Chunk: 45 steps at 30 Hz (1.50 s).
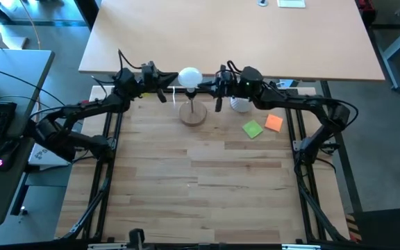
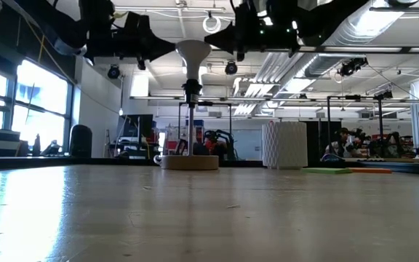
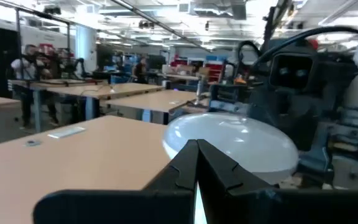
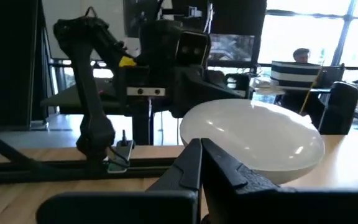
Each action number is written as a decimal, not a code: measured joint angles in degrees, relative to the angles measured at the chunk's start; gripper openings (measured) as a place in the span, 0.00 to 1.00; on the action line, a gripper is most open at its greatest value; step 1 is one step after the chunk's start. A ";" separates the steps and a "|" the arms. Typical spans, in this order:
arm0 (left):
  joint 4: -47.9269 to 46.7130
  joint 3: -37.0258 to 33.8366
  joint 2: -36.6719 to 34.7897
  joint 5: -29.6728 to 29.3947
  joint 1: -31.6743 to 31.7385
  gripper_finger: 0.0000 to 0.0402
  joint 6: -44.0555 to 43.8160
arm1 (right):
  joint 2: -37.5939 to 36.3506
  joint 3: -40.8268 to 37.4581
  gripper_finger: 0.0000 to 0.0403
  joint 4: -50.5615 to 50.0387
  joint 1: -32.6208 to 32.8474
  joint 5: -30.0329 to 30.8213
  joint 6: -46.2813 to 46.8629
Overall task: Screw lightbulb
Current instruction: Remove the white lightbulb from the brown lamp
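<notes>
Far edge of the wooden counter (image 1: 200,180), both arms meeting over the stand.

Bulb (image 1: 189,75): white globe up, neck down into the black socket on top of a thin post. The post rises from a round wooden disc (image 1: 193,114) lying flat on the counter. Low view shows the bulb (image 2: 193,52) upright, well above the counter.

Left end effector (image 1: 167,88): fingers pressed together, nothing between them. Tips sit just beside the bulb on its left, pointing at it. Contact cannot be told. Left wrist view has the closed fingers (image 3: 194,163) in front of the globe (image 3: 241,140).

Right end effector (image 1: 214,88): fingers also closed tight, holding nothing. Tips just right of the bulb, aimed at it from the opposite side. Right wrist view shows the same: shut fingers (image 4: 197,160) before the globe (image 4: 260,140), the left arm beyond.

Elsewhere: white perforated cup (image 1: 239,103) under the right arm, just right of the disc. Green pad (image 1: 253,129) and orange pad (image 1: 273,123) lie side by side further right. People show in the room beyond the counter.
</notes>
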 joint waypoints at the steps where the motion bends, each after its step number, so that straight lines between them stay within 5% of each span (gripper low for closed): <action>1: 0.32 0.01 0.40 0.15 -0.20 0.00 -0.66 | 0.49 0.00 0.00 0.53 -0.27 -0.14 0.30; 9: 0.57 0.07 1.09 -1.56 -4.06 0.00 -2.86 | 1.26 -0.04 0.00 3.52 -2.74 4.35 0.64; 13: -0.53 -0.03 1.28 4.39 -7.58 0.00 -4.18 | 1.46 -0.02 0.00 4.45 -5.09 8.77 3.29; 21: -2.32 0.02 0.80 3.58 -12.59 0.00 -1.89 | 1.40 -0.02 0.00 3.27 -8.24 9.13 4.87; 30: -14.62 0.00 -1.52 -10.06 -6.29 0.00 4.61 | 0.77 -0.02 0.00 2.27 -5.79 4.21 4.08; 38: -7.71 0.02 -0.12 -8.75 1.31 0.00 2.22 | 0.80 -0.02 0.00 1.15 -4.45 5.34 3.18; 45: -1.44 2.20 2.86 -2.61 -0.67 0.00 -1.07 | 0.80 -0.02 0.00 1.00 -4.16 5.45 2.86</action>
